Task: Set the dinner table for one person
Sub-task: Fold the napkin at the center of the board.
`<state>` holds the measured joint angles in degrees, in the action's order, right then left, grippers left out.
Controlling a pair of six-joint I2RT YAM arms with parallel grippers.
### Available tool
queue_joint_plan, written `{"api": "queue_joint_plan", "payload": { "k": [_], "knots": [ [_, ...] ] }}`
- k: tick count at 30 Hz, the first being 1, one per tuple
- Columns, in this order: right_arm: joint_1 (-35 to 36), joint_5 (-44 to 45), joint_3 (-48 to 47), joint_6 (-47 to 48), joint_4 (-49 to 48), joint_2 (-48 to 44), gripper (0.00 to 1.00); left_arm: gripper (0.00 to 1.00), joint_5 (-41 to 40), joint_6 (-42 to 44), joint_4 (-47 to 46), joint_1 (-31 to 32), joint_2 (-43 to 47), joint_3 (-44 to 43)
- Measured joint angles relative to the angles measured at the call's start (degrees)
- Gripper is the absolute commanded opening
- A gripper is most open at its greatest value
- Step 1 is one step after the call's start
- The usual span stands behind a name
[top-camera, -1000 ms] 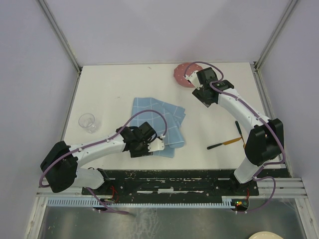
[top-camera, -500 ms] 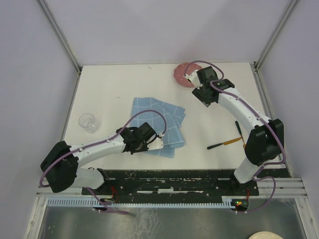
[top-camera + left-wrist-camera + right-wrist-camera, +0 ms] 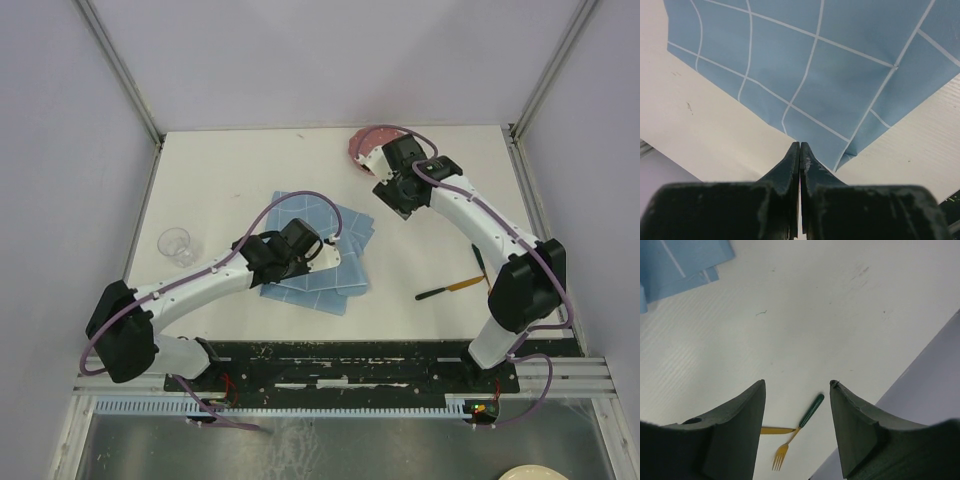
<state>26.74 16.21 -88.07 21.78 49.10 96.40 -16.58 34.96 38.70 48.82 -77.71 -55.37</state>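
Note:
The blue grid-patterned placemat point(image 3: 330, 270) lies rumpled in the middle of the white dinner table point(image 3: 230, 180). My left gripper point(image 3: 315, 255) hovers over it. In the left wrist view that gripper point(image 3: 800, 144) is shut, its tips empty above the placemat's point(image 3: 830, 75) edge, with a folded corner just to the right. My right gripper point(image 3: 392, 190) hangs at the back, beside a reddish plate point(image 3: 358, 148). In its wrist view the right gripper point(image 3: 797, 382) is open and holds nothing. Through the gap a green-handled fork point(image 3: 800, 427) and a knife blade point(image 3: 777, 430) lie on the table.
A clear glass point(image 3: 176, 245) stands at the table's left edge. The fork point(image 3: 479, 263) and knife point(image 3: 445, 289) lie near the right arm's base. A corner of the placemat point(image 3: 685, 260) shows at the top left of the right wrist view. Metal frame posts border the table.
My left gripper shut, rose and moved away from the placemat's near edge, and the cloth shifted slightly. The right gripper drifted slightly left and its jaws narrowed a little.

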Motion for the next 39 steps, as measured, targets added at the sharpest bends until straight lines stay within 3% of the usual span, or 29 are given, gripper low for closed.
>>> {"api": "queue_joint_plan", "payload": {
  "k": [3, 6, 9, 20, 23, 29, 39],
  "knots": [
    [1.25, -1.97, -0.09, -0.42, 1.92, 0.0, 0.66, 0.04, 0.11, 0.0, 0.11, 0.0, 0.0, -0.85],
    [1.84, -2.91, -0.09, -1.03, 2.97, 0.0, 0.72, 0.27, 0.5, -0.02, 0.59, 0.0, 0.0, -0.83],
    [2.19, -4.02, -0.09, -1.6, 3.41, 0.0, 0.77, 0.38, 1.66, -0.04, 1.05, 0.0, 0.15, -0.24],
    [2.91, -19.74, -2.27, -4.7, 11.74, 1.51, 0.77, 0.5, 3.61, -0.11, 2.86, 0.0, 2.86, 5.86],
    [3.23, -20.31, -2.27, -5.05, 12.33, 2.14, 0.77, 0.57, 3.58, -0.11, 2.45, 0.02, 3.28, 7.76],
    [3.21, -19.15, -2.27, -4.96, 12.85, 2.25, 0.77, 0.61, 3.34, -0.11, 0.17, 0.0, 3.3, 11.04],
    [3.21, -16.48, -2.23, -4.5, 12.87, 2.25, 0.77, 0.57, -2.45, -0.09, -7.65, 0.0, 0.04, 13.18]
  ]
}}
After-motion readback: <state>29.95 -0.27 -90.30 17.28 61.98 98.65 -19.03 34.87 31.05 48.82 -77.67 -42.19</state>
